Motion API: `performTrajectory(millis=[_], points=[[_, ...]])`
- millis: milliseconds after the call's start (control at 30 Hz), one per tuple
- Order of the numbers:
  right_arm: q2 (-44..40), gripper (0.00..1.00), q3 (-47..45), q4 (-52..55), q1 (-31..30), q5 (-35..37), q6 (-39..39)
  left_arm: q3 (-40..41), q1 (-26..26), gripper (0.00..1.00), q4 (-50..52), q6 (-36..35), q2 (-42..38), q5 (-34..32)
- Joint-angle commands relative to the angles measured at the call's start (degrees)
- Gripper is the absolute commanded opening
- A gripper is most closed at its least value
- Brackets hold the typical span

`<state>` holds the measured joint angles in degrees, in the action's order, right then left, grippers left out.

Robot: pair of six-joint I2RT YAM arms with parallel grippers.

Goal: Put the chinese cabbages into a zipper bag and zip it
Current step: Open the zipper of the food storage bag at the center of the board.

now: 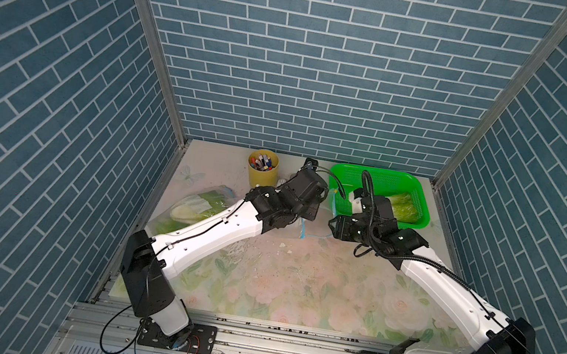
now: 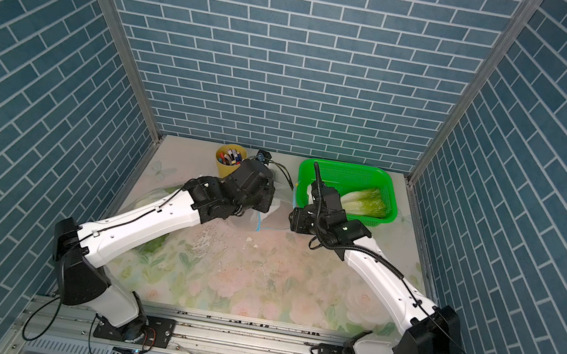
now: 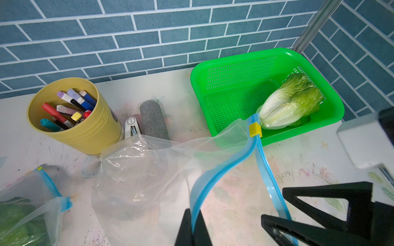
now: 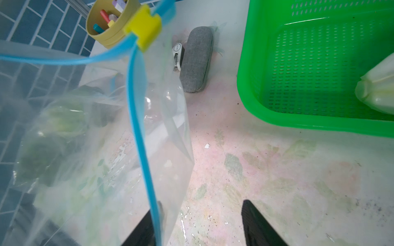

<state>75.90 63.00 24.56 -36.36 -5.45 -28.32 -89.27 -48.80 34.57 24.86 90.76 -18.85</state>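
A clear zipper bag (image 3: pixel 149 170) with blue zip strips and a yellow slider (image 3: pixel 254 130) hangs open between my arms at mid-table. My left gripper (image 3: pixel 193 221) is shut on one blue strip. My right gripper (image 4: pixel 202 204) is open, and the other strip (image 4: pixel 136 119) runs past one of its fingers. I see no cabbage inside this bag. One chinese cabbage (image 1: pixel 403 206) (image 2: pixel 363 201) lies in the green basket (image 1: pixel 417 184) just beyond the right gripper. Another cabbage (image 1: pixel 199 203) lies in a second bag at the left.
A yellow cup of markers (image 1: pixel 262 168) stands at the back. Beside it lie a grey fabric case (image 3: pixel 153 121) and a small white tool (image 3: pixel 131 127). The second zip bag (image 3: pixel 32 208) lies under the left arm. Blue brick walls enclose three sides.
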Motion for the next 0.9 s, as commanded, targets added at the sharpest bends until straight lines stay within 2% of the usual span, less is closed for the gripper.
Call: performTrajectory(millis=[0,300,467,600,667,800,867], points=[[-1.58,0.60,2.66,-1.01,0.17,-3.74,1.08,1.12,-0.25,0.00,-1.34,0.10,0.21,-1.07],[-3.93,0.60,6.31,-0.52,1.41,-5.75,-0.54,1.25,-0.25,0.00,-2.71,-1.15,0.56,-0.13],[-6.18,0.60,8.25,1.69,3.83,-4.80,-5.34,1.01,-0.25,0.00,-3.57,-1.26,0.99,0.73],[-6.91,0.60,9.72,4.05,8.19,-1.66,-5.35,0.60,-0.25,0.00,-3.97,-1.65,2.04,1.71],[-6.43,0.64,9.88,4.27,11.17,-0.48,-5.45,0.41,-0.25,0.00,-3.78,-1.57,2.73,1.85],[-2.97,0.67,12.19,5.41,16.62,1.96,-4.21,0.54,-0.25,0.00,-4.07,-1.42,3.14,3.12],[-0.73,0.67,13.03,4.96,19.79,0.92,-4.55,0.83,-0.25,0.00,-4.90,-1.37,3.26,3.82]])
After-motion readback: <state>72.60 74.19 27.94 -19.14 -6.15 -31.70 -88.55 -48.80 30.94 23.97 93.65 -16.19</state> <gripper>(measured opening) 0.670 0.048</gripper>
